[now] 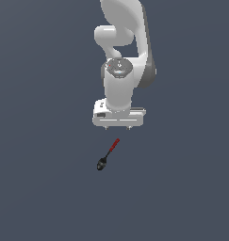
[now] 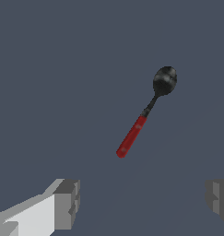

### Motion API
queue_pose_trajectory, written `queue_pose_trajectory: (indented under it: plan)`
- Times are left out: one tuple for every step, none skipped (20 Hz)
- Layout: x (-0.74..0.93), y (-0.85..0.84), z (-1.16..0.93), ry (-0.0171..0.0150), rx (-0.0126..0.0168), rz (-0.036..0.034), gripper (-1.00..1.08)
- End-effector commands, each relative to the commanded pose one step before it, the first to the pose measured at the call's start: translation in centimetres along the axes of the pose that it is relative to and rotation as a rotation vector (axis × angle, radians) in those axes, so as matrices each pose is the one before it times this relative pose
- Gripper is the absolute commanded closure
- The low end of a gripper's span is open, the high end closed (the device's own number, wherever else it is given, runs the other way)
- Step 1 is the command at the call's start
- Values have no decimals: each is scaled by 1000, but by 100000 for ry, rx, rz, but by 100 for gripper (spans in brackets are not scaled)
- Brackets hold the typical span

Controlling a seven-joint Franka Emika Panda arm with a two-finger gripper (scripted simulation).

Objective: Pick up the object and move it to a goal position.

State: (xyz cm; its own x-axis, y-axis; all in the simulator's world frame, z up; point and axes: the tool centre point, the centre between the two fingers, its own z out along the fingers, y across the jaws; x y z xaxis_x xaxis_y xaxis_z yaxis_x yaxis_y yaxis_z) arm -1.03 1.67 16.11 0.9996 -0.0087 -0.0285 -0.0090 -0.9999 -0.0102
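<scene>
Your arm (image 1: 119, 70) hangs straight down, wrist vertical, gripper (image 1: 118, 127) spread wide with nothing between the fingers (image 2: 65, 203). The spoon (image 1: 108, 154) lies flat on the grey floor (image 1: 40, 188), just past the fingertips and apart from them. Its long axis runs diagonally: red handle (image 1: 114, 144) nearest the gripper, black bowl (image 1: 101, 164) pointing away toward the exterior view's lower left.

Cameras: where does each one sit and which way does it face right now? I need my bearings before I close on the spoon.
Exterior view: off the arm, facing the arm's front from above; shows arm links, the gripper and the spoon beyond it.
Wrist view: on the wrist, looking past the open fingertips onto the spoon, ungrasped.
Shared: the spoon, the fingers, the plain grey surface.
</scene>
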Motion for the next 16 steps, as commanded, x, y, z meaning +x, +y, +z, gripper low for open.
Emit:
queue_pose_trajectory:
  plan:
    - [0,1,0,0,0,0,-92]
    - [-13,-31,-2,-17,28,61,-92]
    - [-33,-41,6,-70,119,249,-92]
    - [-57,-84,6,-109,186,386,-92]
    - [-82,-117,8,-154,258,531,-92]
    - [-108,-149,7,-201,332,668,-92]
    - [-123,-166,3,-220,357,694,-92]
    - [-105,-136,-3,-181,285,526,-92]
    - [-84,-102,-9,-138,211,357,-92]
    - [-61,-71,-13,-91,133,190,-92]
    - [-36,-41,-18,-36,48,35,-92]
    - [3,9,-2,0,-8,-69,-92]
    - [39,44,20,41,-52,-19,-92]
    - [46,33,39,42,-35,144,-92]
    - [62,40,69,34,-4,329,-92]
    - [85,51,101,39,10,510,-92]
